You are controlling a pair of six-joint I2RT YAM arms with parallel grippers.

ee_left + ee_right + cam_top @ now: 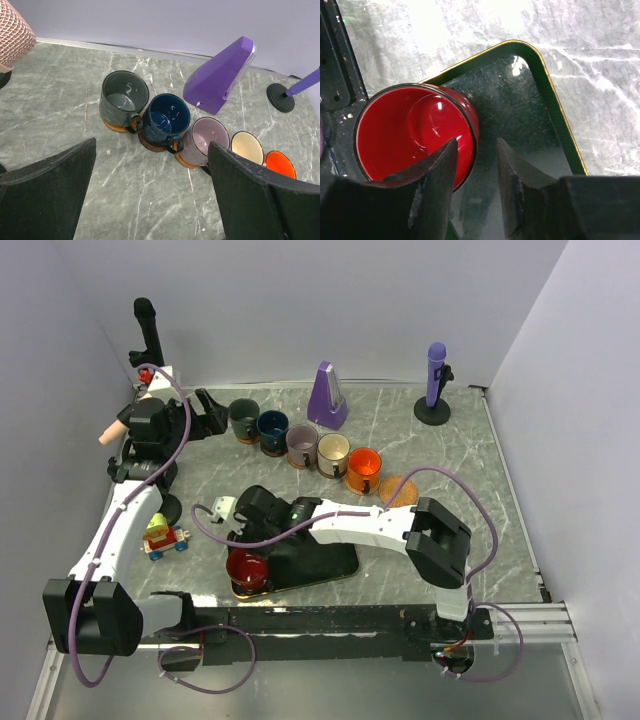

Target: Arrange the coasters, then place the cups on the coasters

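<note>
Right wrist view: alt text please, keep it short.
A red cup sits on a black, gold-rimmed tray, with the right gripper straddling its wall: one finger is inside the cup and one outside, with gaps showing, so it is not yet pinched. The grey marble table fills most of the rest of the view.

The grey marbled counter (470, 530) carries a purple metronome (327, 397) near its far edge. Just in front of the metronome runs a slanting row of coasters (116, 128), ending at a bare coaster (398, 490) to its front right. A purple microphone stand (436, 380) stands right of the metronome, a black tray (335, 565) well in front, and a small toy (165, 538) front left.
</note>
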